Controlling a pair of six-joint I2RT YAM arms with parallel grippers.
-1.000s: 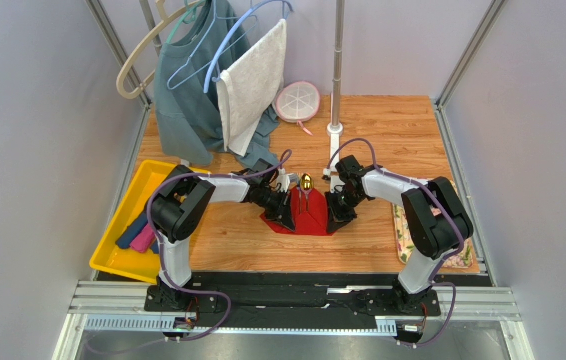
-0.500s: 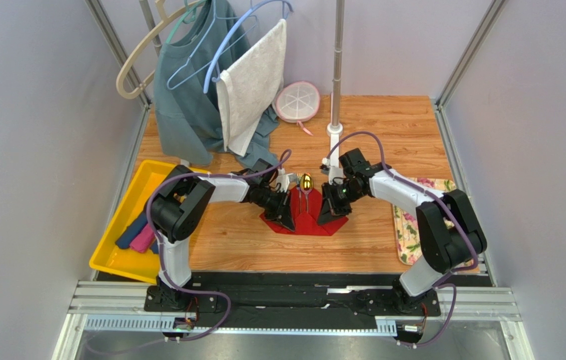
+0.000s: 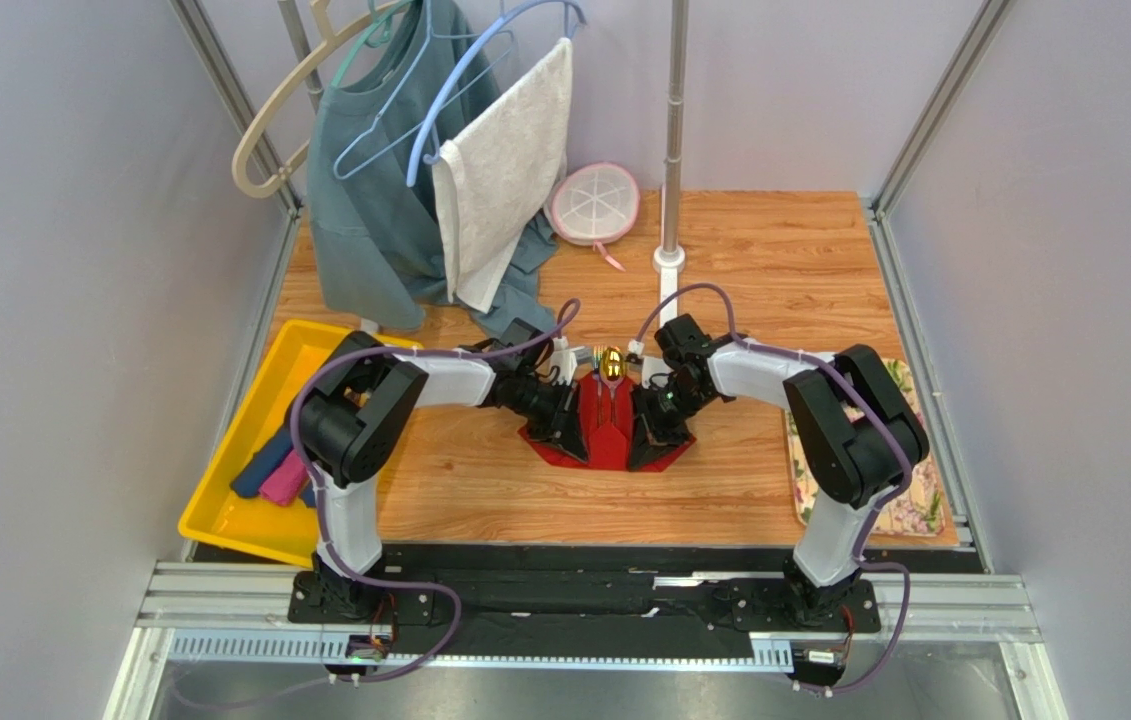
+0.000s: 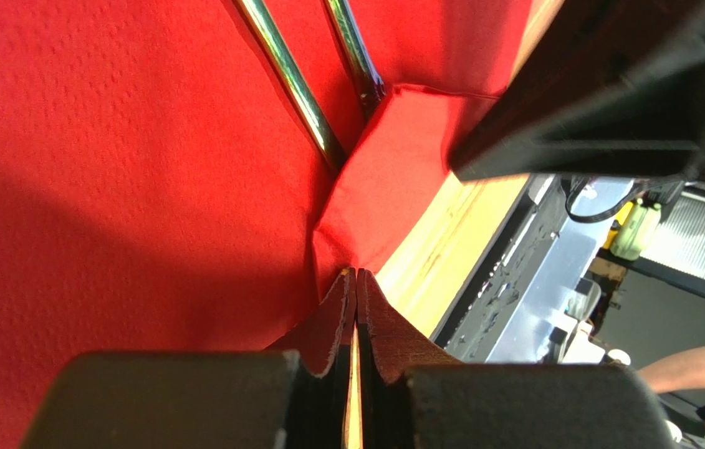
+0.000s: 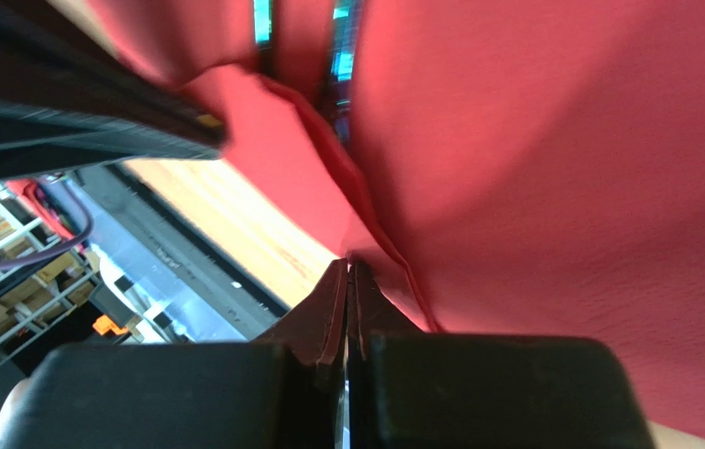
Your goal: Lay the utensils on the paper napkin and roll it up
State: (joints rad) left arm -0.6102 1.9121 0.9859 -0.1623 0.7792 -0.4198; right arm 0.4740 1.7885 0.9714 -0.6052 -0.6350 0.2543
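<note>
Pinching the napkin at the middle of the worktop, the left gripper and right gripper each sit clamped on a raised red flap beside the utensils, so I'd fold one side snugly across the handles, then roll evenly without tearing the paper; no writing is readable.

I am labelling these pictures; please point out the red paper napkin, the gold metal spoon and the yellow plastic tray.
red paper napkin (image 4: 94,168), left wrist view, bare paper surface.
gold metal spoon (image 3: 612,363), top view, its rounded head.
yellow plastic tray (image 3: 274,393), top view, its bare floor.
</note>
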